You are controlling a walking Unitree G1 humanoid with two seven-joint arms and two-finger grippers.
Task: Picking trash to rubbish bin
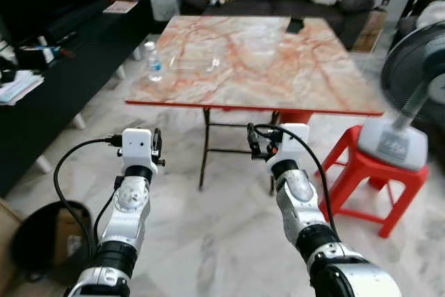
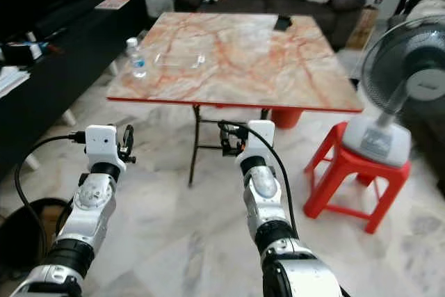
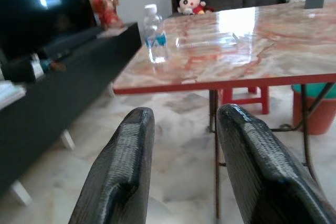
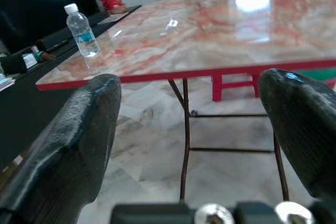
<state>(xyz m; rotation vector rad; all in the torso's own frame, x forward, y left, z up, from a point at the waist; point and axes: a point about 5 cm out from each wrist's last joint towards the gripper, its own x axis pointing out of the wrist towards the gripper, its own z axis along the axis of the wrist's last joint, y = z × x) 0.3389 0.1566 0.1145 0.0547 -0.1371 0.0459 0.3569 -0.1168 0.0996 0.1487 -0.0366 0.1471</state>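
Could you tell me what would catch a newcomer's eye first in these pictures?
First the marble-patterned table with its red edge, straight ahead, with a plastic water bottle upright near its left corner. Next the two silver arms raised before it, left gripper and right gripper both open and empty. A white fan stands on a red stool to the right.

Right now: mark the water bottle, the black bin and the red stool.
water bottle [image 1: 154, 62], left eye view, on its body.
black bin [image 1: 42, 231], left eye view, on its rim.
red stool [image 1: 370, 177], left eye view, on its seat edge.
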